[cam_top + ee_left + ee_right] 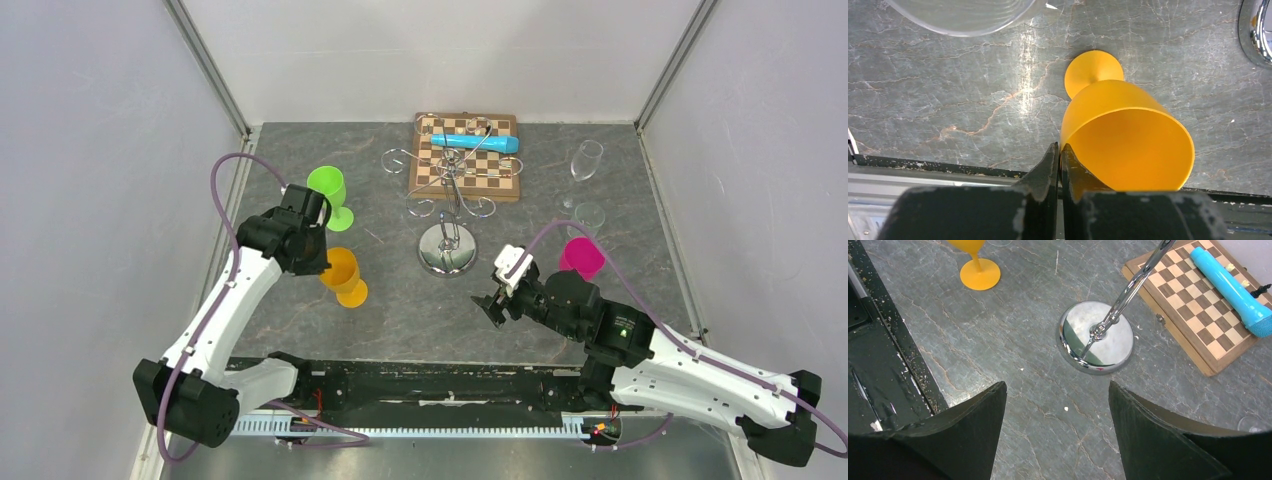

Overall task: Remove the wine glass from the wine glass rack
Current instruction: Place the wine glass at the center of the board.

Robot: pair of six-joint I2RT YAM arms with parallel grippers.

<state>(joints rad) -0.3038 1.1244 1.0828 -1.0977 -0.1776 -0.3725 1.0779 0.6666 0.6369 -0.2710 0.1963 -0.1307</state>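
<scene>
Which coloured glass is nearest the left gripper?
The orange glass: the left gripper is shut on its rim. The green glass stands just beyond it; the pink glass is over by the right gripper.

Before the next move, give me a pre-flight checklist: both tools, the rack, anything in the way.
1. Right tool open, nothing between its fingers: ok.
2. Right tool faces the round base of the shiny chrome wine glass rack, with bare tabletop between them: ok.
3. A glass hanging on the rack's curled wire arms: cannot tell; from above the wires look bare.
4. Left tool shut at the rim of the opaque orange wine glass; whether it pinches the rim: cannot tell.
5. Room around the right arm: not ok; the opaque pink goblet stands right against it, so a swing may knock it.
</scene>
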